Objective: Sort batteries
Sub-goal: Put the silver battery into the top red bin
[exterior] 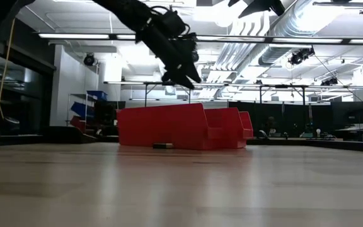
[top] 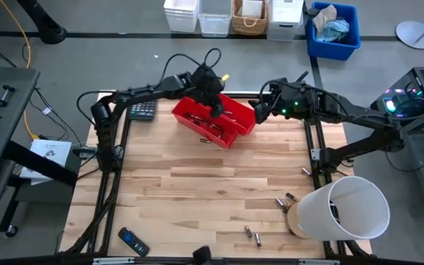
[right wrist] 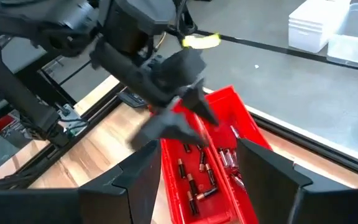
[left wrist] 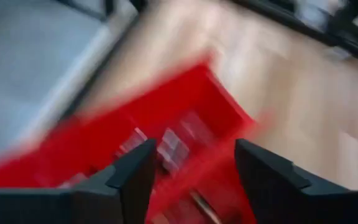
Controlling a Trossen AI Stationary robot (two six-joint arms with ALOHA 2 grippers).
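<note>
Our left gripper [top: 216, 110] hung open and empty above the red bins [top: 213, 120] at the table's [top: 197, 191] far edge; our right gripper [top: 258, 112], fingers apart, waited just beside them. Loose batteries [top: 252, 234] lay near the front edge by a white bucket [top: 344, 208]; farther off, more batteries [right wrist: 194, 174] filled the bins.

Left tool [left wrist: 191, 174] spread, red bin [left wrist: 185, 112] below
</note>
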